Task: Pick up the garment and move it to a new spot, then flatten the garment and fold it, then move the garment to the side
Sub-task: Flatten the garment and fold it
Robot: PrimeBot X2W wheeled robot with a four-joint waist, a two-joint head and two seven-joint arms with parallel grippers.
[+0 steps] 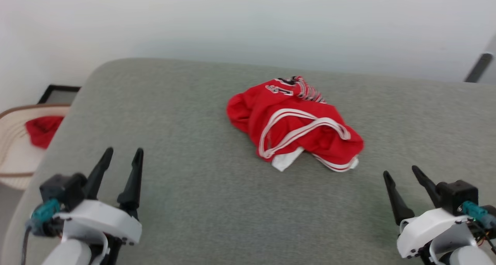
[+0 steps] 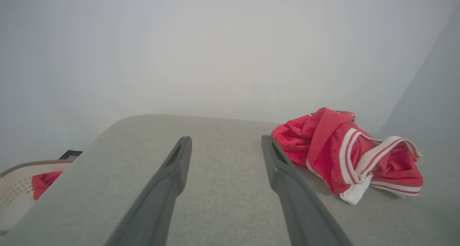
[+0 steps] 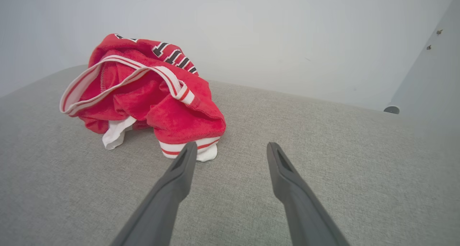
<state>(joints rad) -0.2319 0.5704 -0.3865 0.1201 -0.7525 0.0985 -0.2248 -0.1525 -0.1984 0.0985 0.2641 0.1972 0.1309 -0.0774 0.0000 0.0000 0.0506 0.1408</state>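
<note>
The garment (image 1: 294, 121) lies in a crumpled heap on the grey cloth-covered counter (image 1: 186, 148), a little right of the middle and towards the far side, well away from the left edge. It is bunched on itself: a loop of white-and-red striped trim (image 1: 306, 127) sits on top, a white sleeve end (image 1: 286, 161) pokes out at the near side, and black lettering (image 1: 281, 87) shows on the far fold. The left gripper (image 1: 124, 152) is moving at the near left, the right gripper (image 1: 400, 171) at the near right, both with their jaws spread wide and nothing between them, fingers pointing across the counter. I'd say they are kept raised and apart like that to leave the heap in plain view before the first pick-up, which has not begun. The right one is nearer the cloth; from its own wrist the striped hem lies just beyond its fingertip, so it looks the likelier to reach first. Off the counter's left edge a pale basket (image 1: 13, 152) holds a plain red cloth scrap (image 1: 42, 130), apart from the job.
</note>
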